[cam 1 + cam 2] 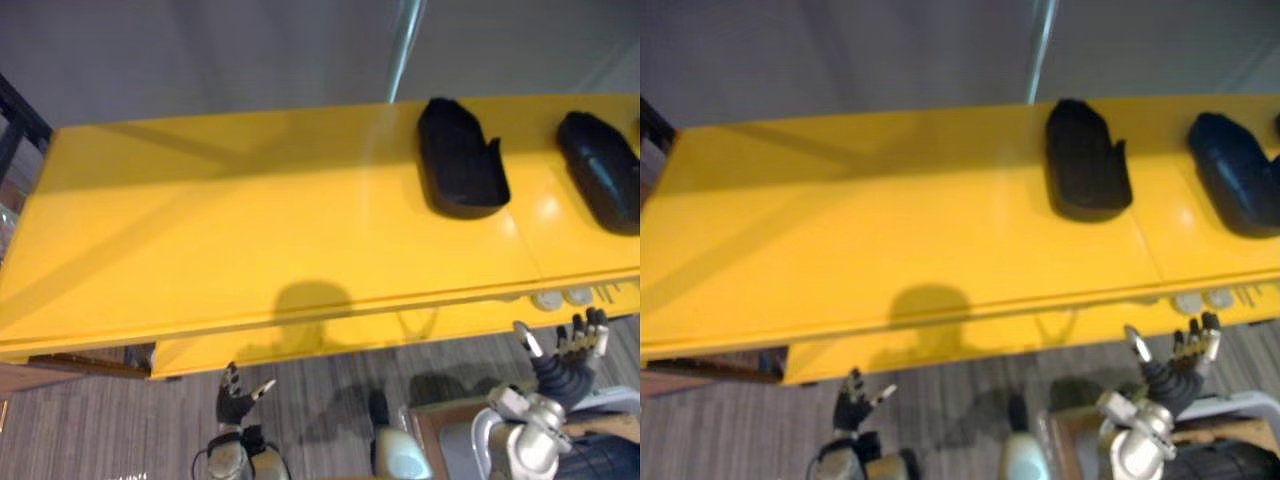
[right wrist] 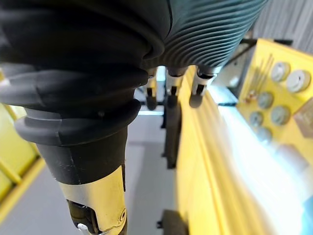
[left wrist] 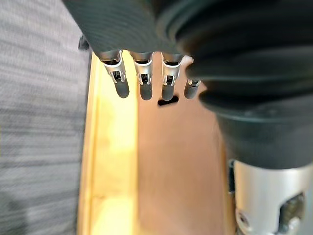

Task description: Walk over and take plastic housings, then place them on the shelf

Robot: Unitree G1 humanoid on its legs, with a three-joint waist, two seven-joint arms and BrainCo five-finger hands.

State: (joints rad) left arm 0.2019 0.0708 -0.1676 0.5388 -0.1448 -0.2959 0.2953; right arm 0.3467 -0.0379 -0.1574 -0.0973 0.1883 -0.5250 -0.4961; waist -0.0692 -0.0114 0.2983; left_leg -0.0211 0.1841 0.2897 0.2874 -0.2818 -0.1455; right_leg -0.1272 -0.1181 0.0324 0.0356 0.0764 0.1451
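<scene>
Two black plastic housings lie on the yellow shelf top: one housing right of the middle, a second housing at the right edge. My left hand hangs below the shelf's front edge at lower left, fingers straight and holding nothing; its fingers point along a yellow edge. My right hand is raised near the shelf's front edge at lower right, open and holding nothing, well short of both housings. Its fingers show straight beside the yellow shelf side.
A lower yellow shelf level sticks out under the top board, with round silver parts at its right end. A dark frame stands at far left. Grey striped floor lies in front.
</scene>
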